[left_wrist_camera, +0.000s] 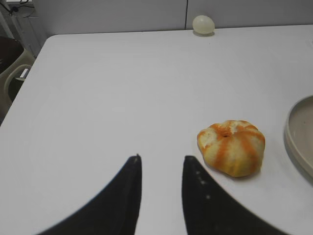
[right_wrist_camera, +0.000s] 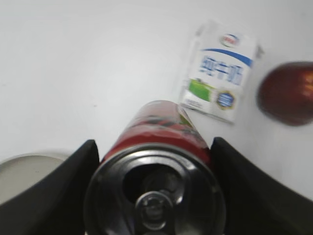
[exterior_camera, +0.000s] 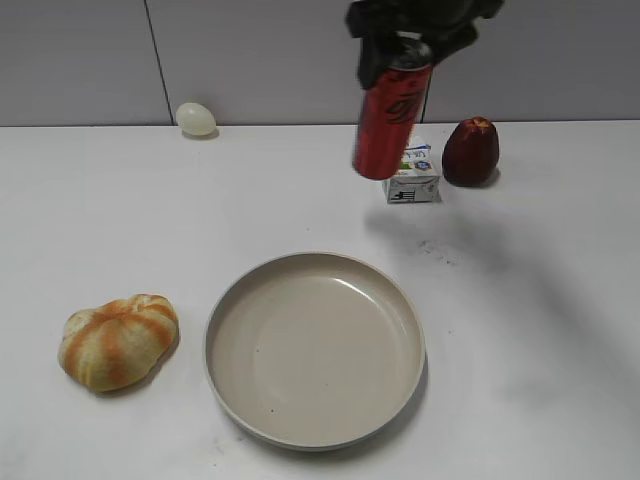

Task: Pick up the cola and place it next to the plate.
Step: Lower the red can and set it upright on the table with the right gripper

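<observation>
My right gripper (exterior_camera: 408, 45) is shut on the cola (exterior_camera: 391, 122), a slim red can with black lettering, and holds it in the air above the back of the table, slightly tilted. In the right wrist view the cola (right_wrist_camera: 161, 132) sits between the two black fingers (right_wrist_camera: 154, 161), silver top toward the camera. The beige plate (exterior_camera: 315, 430) lies on the table in front, well below and left of the can; its rim also shows in the right wrist view (right_wrist_camera: 29, 164) and the left wrist view (left_wrist_camera: 293, 142). My left gripper (left_wrist_camera: 160, 161) is open and empty over bare table.
A small white milk carton (exterior_camera: 412, 175) and a dark red fruit (exterior_camera: 470, 151) stand just behind the can. An orange-striped bun (exterior_camera: 118, 340) lies left of the plate. A pale egg (exterior_camera: 196, 118) sits by the back wall.
</observation>
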